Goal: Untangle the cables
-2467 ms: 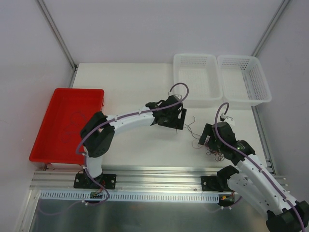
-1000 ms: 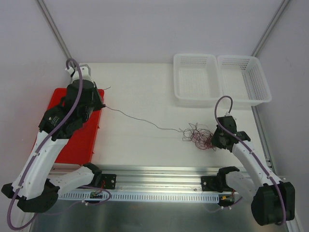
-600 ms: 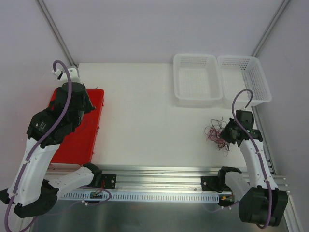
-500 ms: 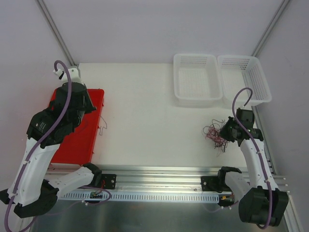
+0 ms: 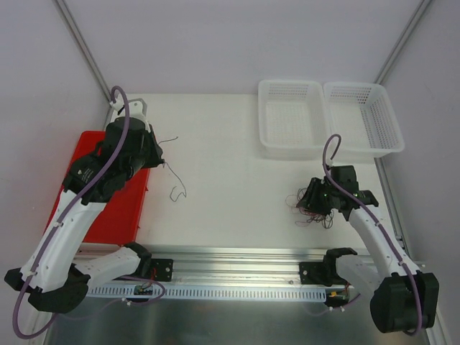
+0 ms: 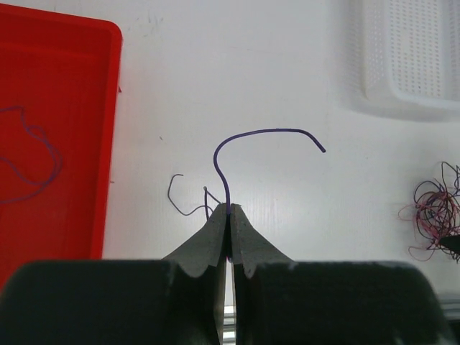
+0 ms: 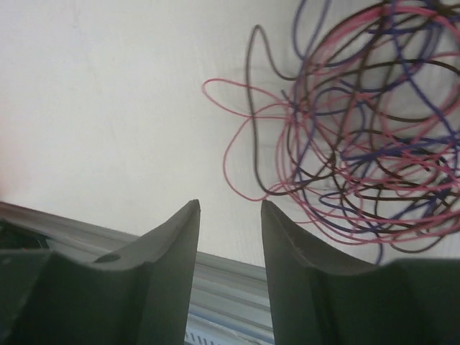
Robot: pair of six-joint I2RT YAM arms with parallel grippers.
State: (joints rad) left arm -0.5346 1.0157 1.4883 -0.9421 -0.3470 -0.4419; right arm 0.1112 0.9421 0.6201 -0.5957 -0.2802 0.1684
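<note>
The cables are thin wires in purple, dark brown and pink. One purple strand [image 6: 248, 134] is pinched between the fingertips of my shut left gripper [image 6: 228, 209]; it arcs up and to the right, and its lower part [image 5: 175, 189] curls down onto the white table. My left gripper [image 5: 159, 154] hangs just right of the red tray [image 5: 132, 203]. A tangled bundle [image 7: 363, 136] lies on the table ahead and to the right of my open right gripper [image 7: 230, 205], which holds nothing. From above, the bundle [image 5: 307, 218] lies beside my right gripper [image 5: 310, 202].
Another loose purple strand [image 6: 30, 154] lies inside the red tray [image 6: 72, 86]. Two white mesh baskets [image 5: 293, 149] [image 5: 374, 147] stand at the back right. A metal rail [image 5: 237, 259] runs along the table's near edge.
My left gripper moved right, off the tray to its edge, still pinching the purple strand. My right gripper opened, let the bundle go and shifted left and nearer.
</note>
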